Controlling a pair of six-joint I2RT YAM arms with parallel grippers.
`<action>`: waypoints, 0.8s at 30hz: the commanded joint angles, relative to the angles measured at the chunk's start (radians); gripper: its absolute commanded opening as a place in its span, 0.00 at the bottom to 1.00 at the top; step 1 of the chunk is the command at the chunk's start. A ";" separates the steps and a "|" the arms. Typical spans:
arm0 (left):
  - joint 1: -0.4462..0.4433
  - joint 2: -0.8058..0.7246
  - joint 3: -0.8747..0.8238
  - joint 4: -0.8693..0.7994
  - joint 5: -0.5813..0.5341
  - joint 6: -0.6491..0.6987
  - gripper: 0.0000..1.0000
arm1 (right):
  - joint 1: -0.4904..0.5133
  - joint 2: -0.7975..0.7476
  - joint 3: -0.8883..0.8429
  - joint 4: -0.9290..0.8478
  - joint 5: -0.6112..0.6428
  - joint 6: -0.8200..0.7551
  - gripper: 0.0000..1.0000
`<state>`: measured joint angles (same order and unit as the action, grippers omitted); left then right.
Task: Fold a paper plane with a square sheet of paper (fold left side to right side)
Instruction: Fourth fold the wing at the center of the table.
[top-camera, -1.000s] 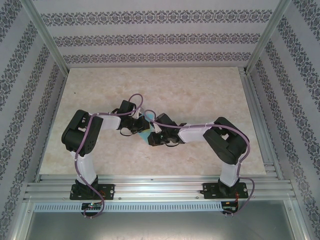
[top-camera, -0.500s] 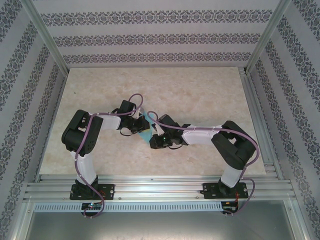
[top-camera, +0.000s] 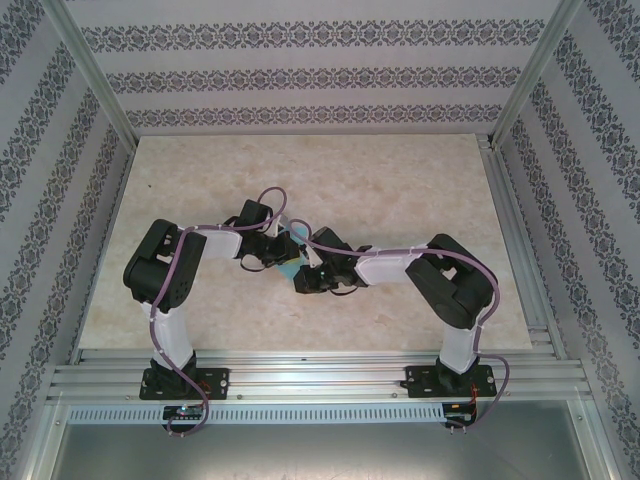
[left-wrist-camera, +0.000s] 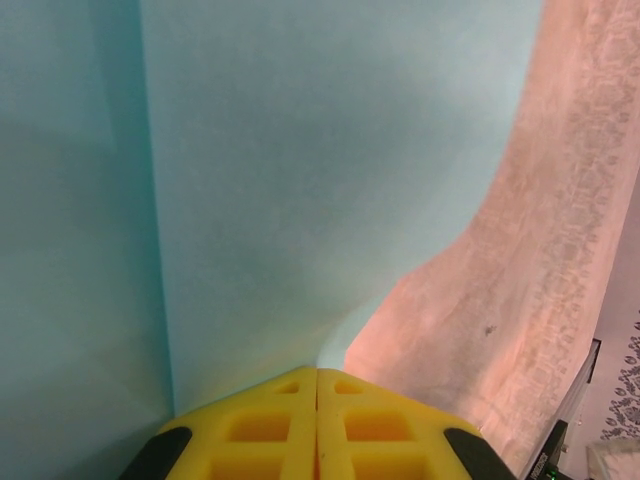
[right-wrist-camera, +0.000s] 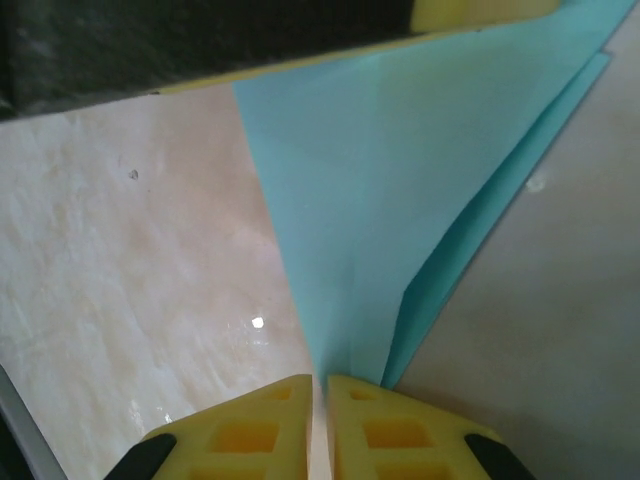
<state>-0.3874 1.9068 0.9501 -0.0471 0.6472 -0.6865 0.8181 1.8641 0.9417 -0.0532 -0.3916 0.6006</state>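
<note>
From the overhead camera I saw both arms reaching inward and meeting near the middle of the marbled table (top-camera: 400, 190), with the folded turquoise paper (top-camera: 289, 266) caught between their wrists. The left gripper (top-camera: 277, 252) came at it from the left and slightly farther back, and the right gripper (top-camera: 305, 278) came from the right and a little nearer to me. The two were almost touching over the sheet. On the left wrist camera the yellow fingertips (left-wrist-camera: 270, 420) were pressed together with no gap I could make out. The paper ran straight out from between them, so I read that as a pinch on its edge. The paper filled most of that view, with one straight crease running away on the left side and bare table showing to the right. On the right wrist camera the yellow pads (right-wrist-camera: 250, 430) stood a hair apart, and the paper's narrow pointed end ran mostly under the right-hand one, not pinched. Beyond the pads the paper fanned out into a wedge. A second layer showed along its right edge, lying slightly offset under the top one. The dark body of the left gripper crossed the far side of that view, over the wide end of the paper. Purple cables (top-camera: 265, 195) looped over the two wrists.
</note>
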 joint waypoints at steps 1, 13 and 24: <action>0.005 0.046 0.008 -0.077 -0.103 0.045 0.08 | 0.005 0.047 0.004 -0.083 0.059 -0.032 0.14; 0.068 -0.085 0.321 -0.398 -0.070 0.194 0.22 | 0.013 0.058 -0.071 -0.103 0.025 0.004 0.13; 0.030 -0.292 -0.038 -0.115 0.023 0.079 0.12 | 0.018 0.071 -0.053 -0.115 0.027 0.010 0.13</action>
<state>-0.3294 1.6463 0.9867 -0.2703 0.6281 -0.5632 0.8181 1.8664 0.9253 -0.0288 -0.3943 0.6052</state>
